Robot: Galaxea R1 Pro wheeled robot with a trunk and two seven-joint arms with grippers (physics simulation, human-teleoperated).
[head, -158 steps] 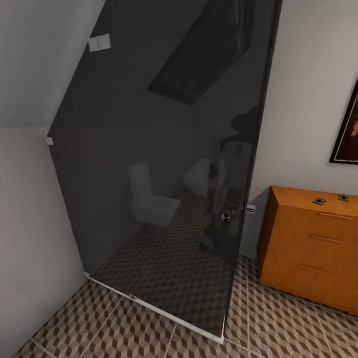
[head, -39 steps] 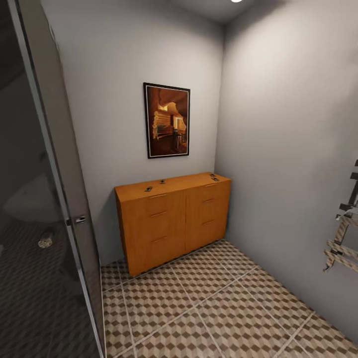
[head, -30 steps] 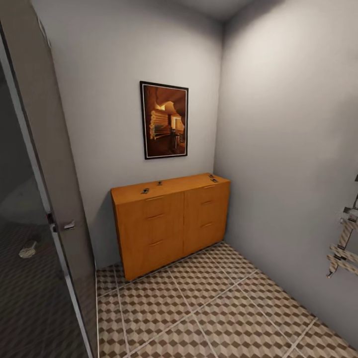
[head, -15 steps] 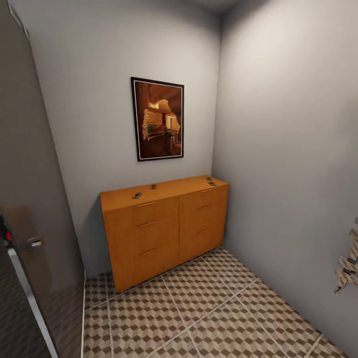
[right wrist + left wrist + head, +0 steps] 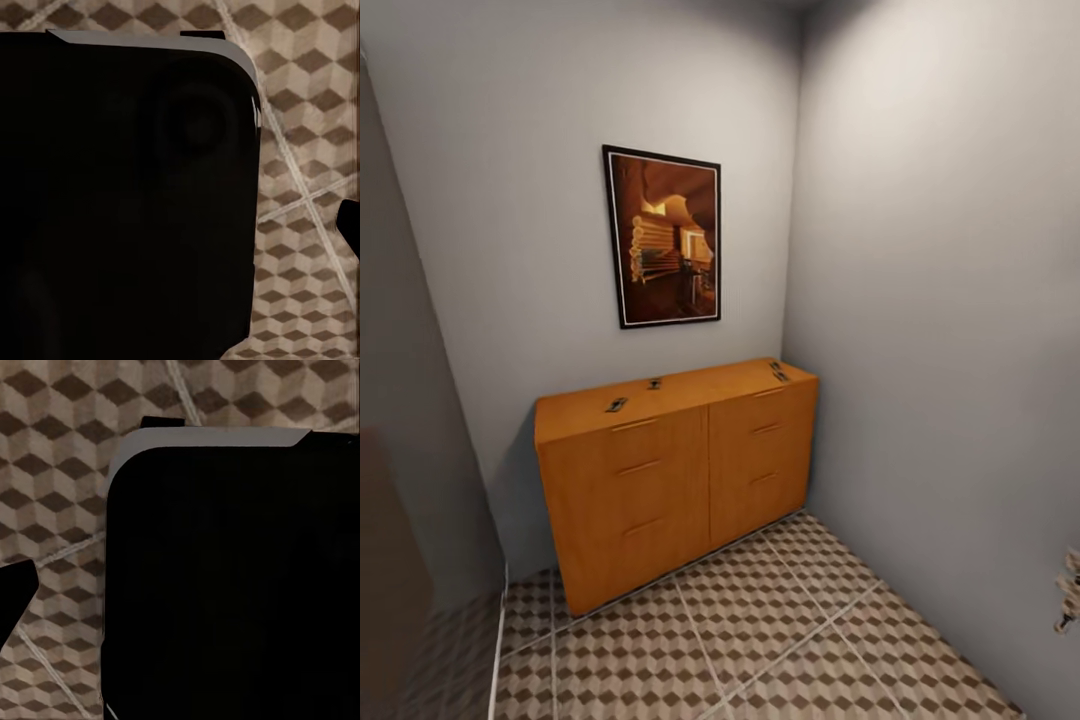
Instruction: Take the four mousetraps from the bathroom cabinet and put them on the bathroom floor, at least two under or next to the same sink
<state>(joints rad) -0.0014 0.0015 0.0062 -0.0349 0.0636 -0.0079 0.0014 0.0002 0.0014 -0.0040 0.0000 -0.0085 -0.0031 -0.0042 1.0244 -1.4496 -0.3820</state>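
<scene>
The cabinet (image 5: 675, 470), wide, low and orange-brown with slim drawer handles, stands against the far wall in the head view. Small dark-and-brown mousetraps lie on its top: one near the left front (image 5: 616, 405), one behind it (image 5: 654, 383), and two close together at the right end (image 5: 778, 372). The bathroom floor (image 5: 760, 630) with its cube-pattern tiles spreads in front. In each wrist view a big black part of the robot hangs over those tiles. A dark fingertip (image 5: 15, 592) shows at one edge of the left wrist view, and another fingertip (image 5: 349, 221) in the right wrist view. The sink is out of view.
A framed picture (image 5: 663, 238) hangs above the cabinet. Grey walls meet in a corner right of it. A dark glass shower panel (image 5: 390, 560) stands at the left edge. Part of a towel rail (image 5: 1068, 590) sticks in at the right edge.
The head camera has swung right and drawn nearer. The shower glass has slid out to the left and the cabinet sits more central. Nothing on the cabinet has moved.
</scene>
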